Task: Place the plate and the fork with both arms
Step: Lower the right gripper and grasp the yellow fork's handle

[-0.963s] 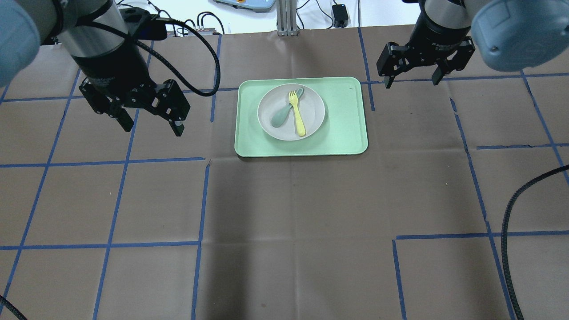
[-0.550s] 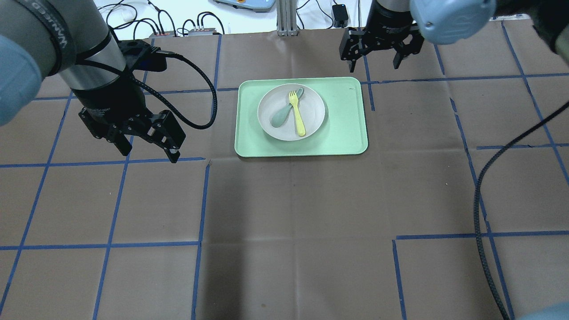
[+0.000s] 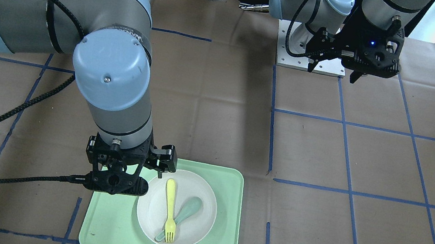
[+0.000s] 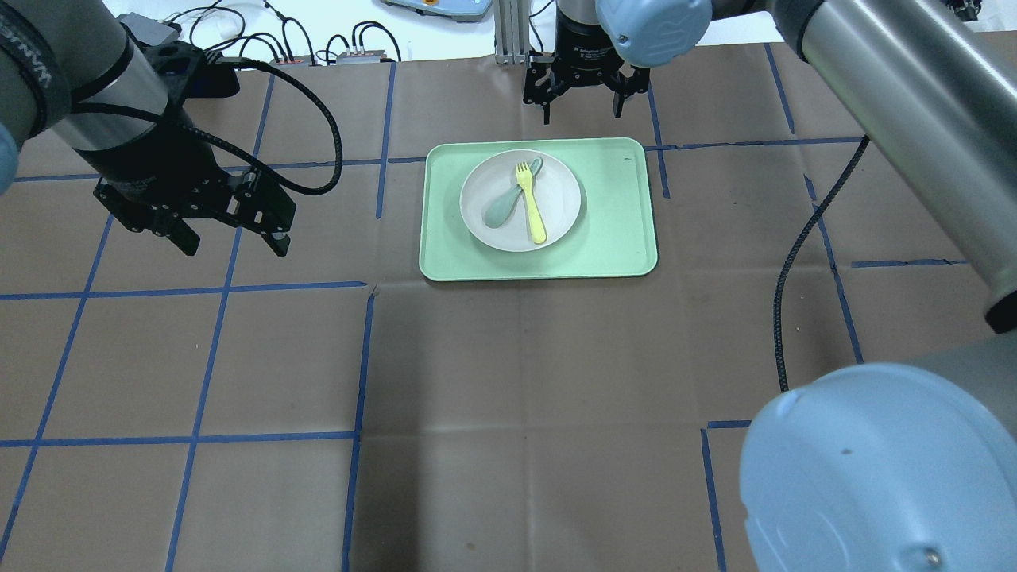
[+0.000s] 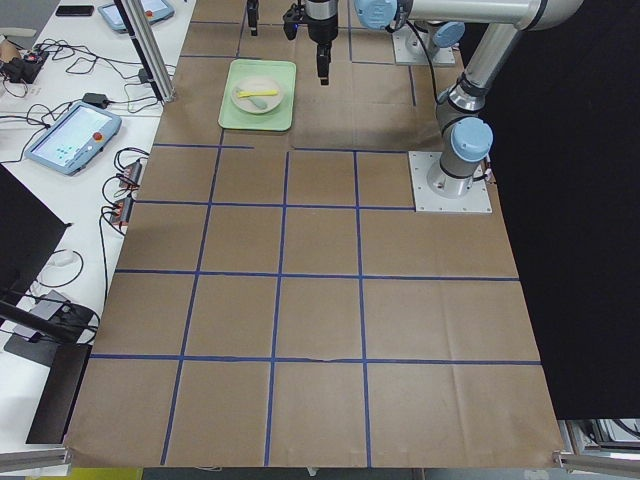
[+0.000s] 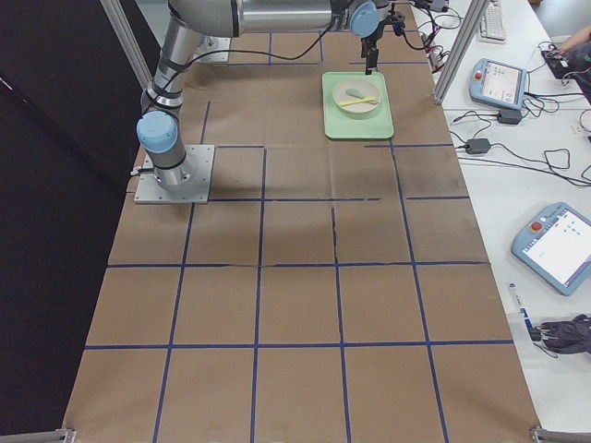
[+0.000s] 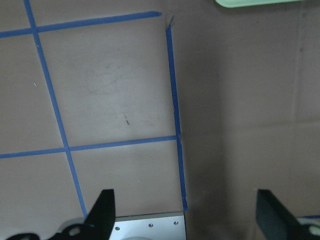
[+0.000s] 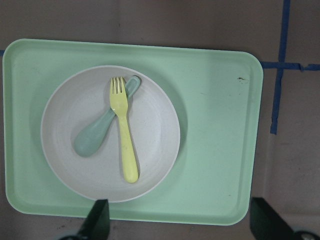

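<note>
Nearest my side of the table (image 4: 516, 397), the left gripper (image 4: 236, 245) hung over bare brown paper and blue tape lines, close to the near edge and its own base plate. It was well apart from the tray (image 4: 620, 214). Its jaws stood wide and held nothing. I judged it was parked there to leave the other arm room over the dishes and to be ready for its own share.

Further out, the pale green tray lay flat close to the far long edge, about midway along it. The off-white plate (image 4: 556, 191) sat in its left half, inside the rim. The yellow fork (image 4: 531, 206) lay on the plate with its handle end pointing back toward me and its tines toward the far edge. Its neck crossed over the handle of a grey-green spoon (image 4: 500, 208), whose bowl rested to the left. Because the fork lay on top, I reckoned it could come off without disturbing the spoon. The free handle end looked like the cleanest place to pinch.

Farthest out, the right gripper (image 4: 582, 111) hung well above the tray, jaws wide and empty. Its wrist camera took in the whole tray. I read that as a lining-up pose before descending. Nothing had been lifted yet.
</note>
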